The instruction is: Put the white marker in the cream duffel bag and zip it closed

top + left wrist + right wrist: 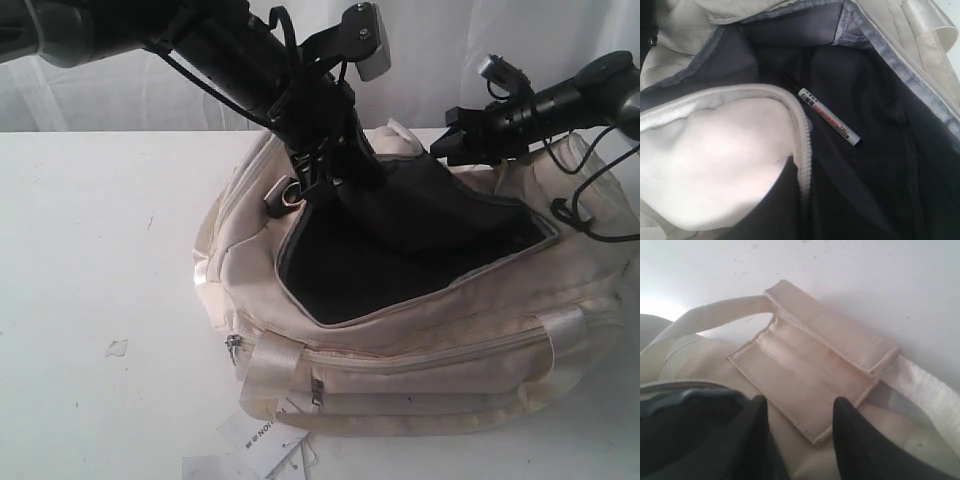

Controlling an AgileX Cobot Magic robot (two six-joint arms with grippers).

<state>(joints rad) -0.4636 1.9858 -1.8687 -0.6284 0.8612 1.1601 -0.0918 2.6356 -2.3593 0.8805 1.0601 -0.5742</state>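
Marker point(830, 117) loose on lining point(880, 165) inside bag point(430, 345), zipper point(400, 308) undone; right gripper point(800, 405) fingers spread above handle wrap point(810, 365), left gripper point(322, 170) holding up the opening's edge, fingers closed on it; next, lift left clear, pin fabric taut, draw zipper steadily round curve without snagging lining.

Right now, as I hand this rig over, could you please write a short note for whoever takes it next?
Left gripper: the left arm holds up the edge of the bag's opening. The gripper itself is shut on that edge.
Right gripper: open, holding nothing, by the handle wrap.
Things: the white marker lies loose on the black lining inside the cream duffel bag.
Done: marker is in the bag.
Left: probably withdraw the left arm, then close the main zipper, which is wide open.
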